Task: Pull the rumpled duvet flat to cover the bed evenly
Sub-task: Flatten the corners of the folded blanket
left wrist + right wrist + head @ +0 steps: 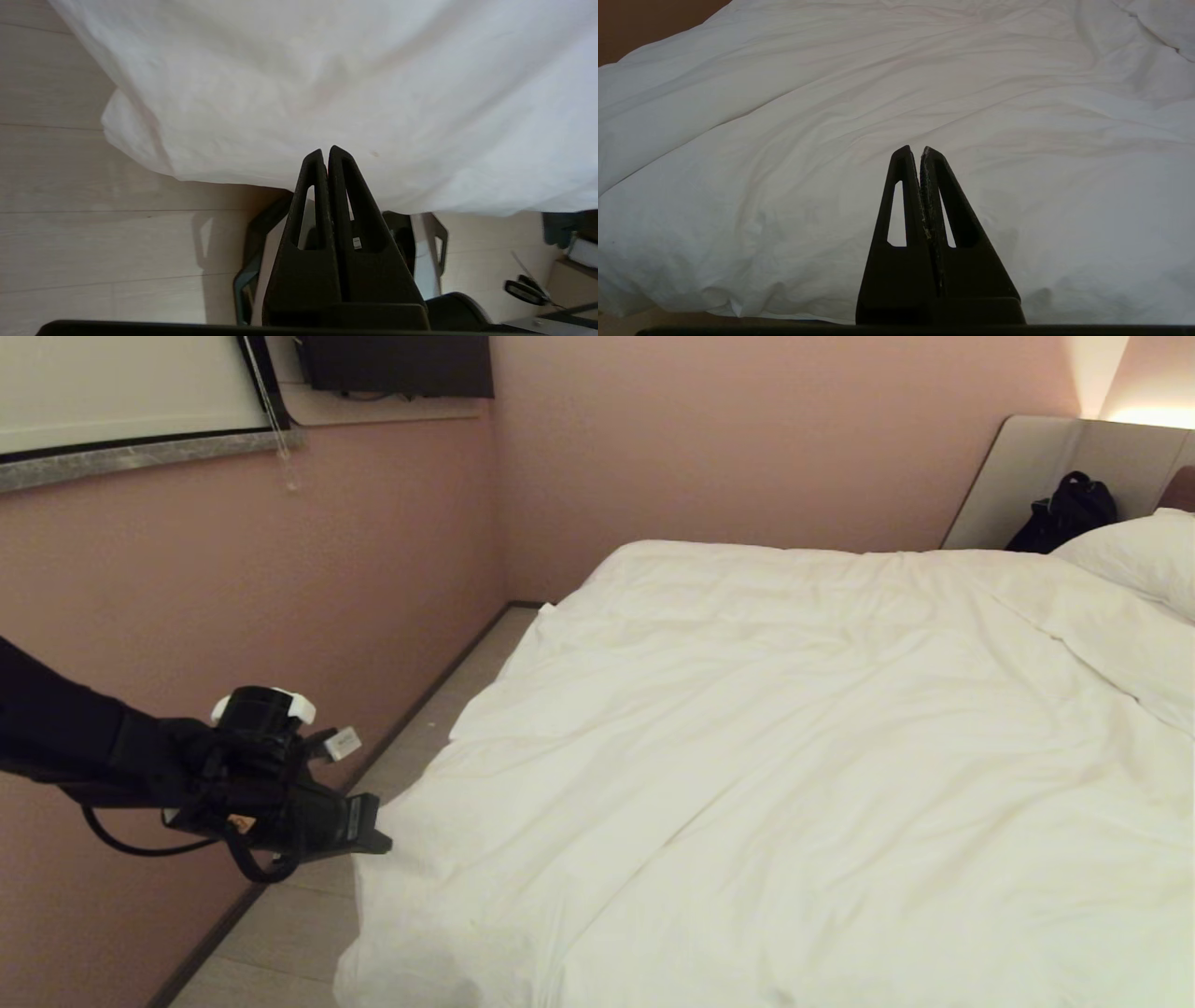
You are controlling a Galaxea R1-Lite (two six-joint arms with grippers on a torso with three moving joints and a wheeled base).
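Just ahead of your left gripper (pixel 373 831), whose fingers are pressed together on nothing, the duvet (pixel 766 756) drapes off the bed's corner: soft, bulky, likely slippery, so pinch its hanging edge.

A plain white duvet (pixel 794 756) and white pillow (pixel 1134 555) contrast with dusty pink walls (pixel 700 439), pale wood-grain floor (pixel 93 242), a black bag (pixel 1064 513) against a beige headboard (pixel 1027 476), and the black left gripper (pixel 373 835).
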